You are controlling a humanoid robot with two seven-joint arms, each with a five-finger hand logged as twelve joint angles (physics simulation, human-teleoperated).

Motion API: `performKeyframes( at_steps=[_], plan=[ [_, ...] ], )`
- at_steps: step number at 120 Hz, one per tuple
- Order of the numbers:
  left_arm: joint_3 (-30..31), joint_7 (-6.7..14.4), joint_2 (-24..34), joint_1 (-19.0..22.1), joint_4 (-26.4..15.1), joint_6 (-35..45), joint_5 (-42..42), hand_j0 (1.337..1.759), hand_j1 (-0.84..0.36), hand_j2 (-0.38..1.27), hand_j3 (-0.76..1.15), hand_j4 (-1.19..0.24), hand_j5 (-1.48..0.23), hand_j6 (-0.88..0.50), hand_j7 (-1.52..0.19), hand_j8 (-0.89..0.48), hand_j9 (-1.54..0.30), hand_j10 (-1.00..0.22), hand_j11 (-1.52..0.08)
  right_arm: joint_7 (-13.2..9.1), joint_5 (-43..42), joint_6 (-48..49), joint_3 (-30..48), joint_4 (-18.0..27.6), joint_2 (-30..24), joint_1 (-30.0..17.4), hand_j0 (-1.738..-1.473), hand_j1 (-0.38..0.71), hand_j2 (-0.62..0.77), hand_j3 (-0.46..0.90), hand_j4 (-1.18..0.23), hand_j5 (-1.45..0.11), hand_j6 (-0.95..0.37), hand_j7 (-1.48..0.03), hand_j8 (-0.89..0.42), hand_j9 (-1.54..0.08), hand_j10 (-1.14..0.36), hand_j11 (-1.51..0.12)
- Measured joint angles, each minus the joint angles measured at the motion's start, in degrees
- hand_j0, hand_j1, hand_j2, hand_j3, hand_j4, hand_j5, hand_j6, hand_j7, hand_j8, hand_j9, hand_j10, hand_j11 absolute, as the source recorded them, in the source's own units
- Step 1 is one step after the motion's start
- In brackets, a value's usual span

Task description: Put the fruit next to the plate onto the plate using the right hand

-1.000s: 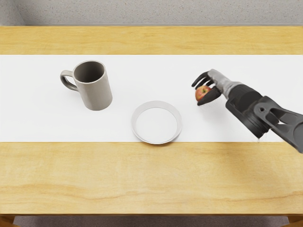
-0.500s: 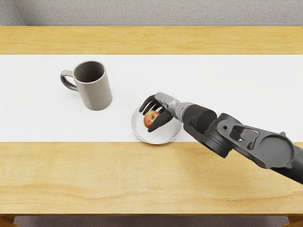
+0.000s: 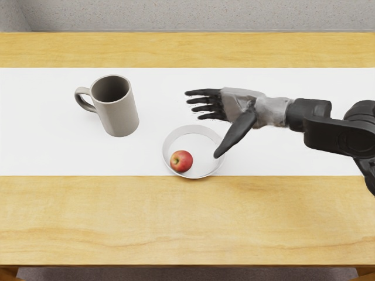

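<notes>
A small red apple (image 3: pixel 181 160) lies on the white plate (image 3: pixel 202 136), toward its front left. My right hand (image 3: pixel 218 114) hovers above the plate's far right side with its fingers spread, holding nothing. Its thumb points down toward the plate's right rim. The arm comes in from the right edge. The left arm is out of sight.
A grey mug (image 3: pixel 115 105) stands upright to the left of the plate, handle pointing left. A white runner (image 3: pixel 304 76) covers the middle of the wooden table (image 3: pixel 176 222).
The right hand carried the apple from the right over to the plate, let it go and rose back toward the far right. The apple now rests on the plate.
</notes>
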Motion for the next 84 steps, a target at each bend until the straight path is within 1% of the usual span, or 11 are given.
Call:
performKeyframes(
  at_steps=[15, 22, 31, 38, 63, 84],
  plan=[
    [-0.04, 0.00, 0.00, -0.08, 0.00, 0.00, 0.00, 1.658, 0.35, 0.00, 0.00, 0.00, 0.00, 0.00, 0.00, 0.00, 0.00, 0.00, 0.00, 0.13, 4.63, 4.53, 8.69, -2.21, -0.61, -6.35, -1.658, -0.28, 0.01, 0.00, -0.06, -0.09, -0.06, -0.09, -0.05, -0.09, -0.06, -0.09],
    [-0.02, 0.00, 0.00, 0.08, 0.00, 0.00, 0.00, 1.658, 0.35, 0.00, 0.00, 0.00, 0.00, 0.00, 0.00, 0.00, 0.00, 0.00, 0.00, 0.23, 6.65, 5.37, 13.20, -3.12, -1.32, -9.59, -1.658, -0.29, 0.01, 0.00, -0.06, -0.08, -0.05, -0.07, -0.05, -0.08, -0.05, -0.08],
    [-0.01, 0.00, 0.00, 0.09, 0.00, 0.00, 0.02, 1.658, 0.35, 0.00, 0.00, 0.00, 0.00, 0.00, 0.00, 0.00, 0.00, 0.00, 0.00, 0.30, 9.74, 5.94, 20.80, -4.86, -2.54, -15.09, -1.658, -0.29, 0.00, 0.00, -0.05, -0.07, -0.05, -0.06, -0.04, -0.07, -0.05, -0.07],
    [-0.01, 0.00, 0.00, 0.01, 0.00, 0.00, 0.05, 1.658, 0.35, 0.00, 0.00, 0.00, 0.00, 0.00, 0.00, 0.00, 0.00, 0.00, 0.00, 0.32, 11.90, 6.18, 24.61, -6.46, -3.49, -17.94, -1.658, -0.30, 0.00, 0.00, -0.04, -0.06, -0.04, -0.06, -0.04, -0.06, -0.04, -0.06],
    [-0.02, 0.00, 0.00, -0.26, 0.02, 0.00, 0.09, 1.658, 0.35, 0.00, 0.00, 0.00, 0.00, 0.00, 0.00, 0.00, 0.00, 0.00, 0.00, 0.30, 19.11, 6.45, 31.88, -14.40, -6.55, -23.05, -1.658, -0.31, 0.00, 0.00, -0.03, -0.05, -0.03, -0.05, -0.03, -0.05, -0.03, -0.05],
    [-0.04, 0.00, 0.00, -0.35, 0.07, 0.00, 0.09, 1.658, 0.35, 0.00, 0.00, 0.00, 0.00, 0.00, 0.00, 0.00, 0.00, 0.00, 0.00, 0.29, 21.74, 6.48, 34.17, -16.91, -7.50, -24.98, -1.658, -0.31, 0.00, 0.00, -0.03, -0.04, -0.03, -0.04, -0.03, -0.04, -0.03, -0.04]
  ],
)
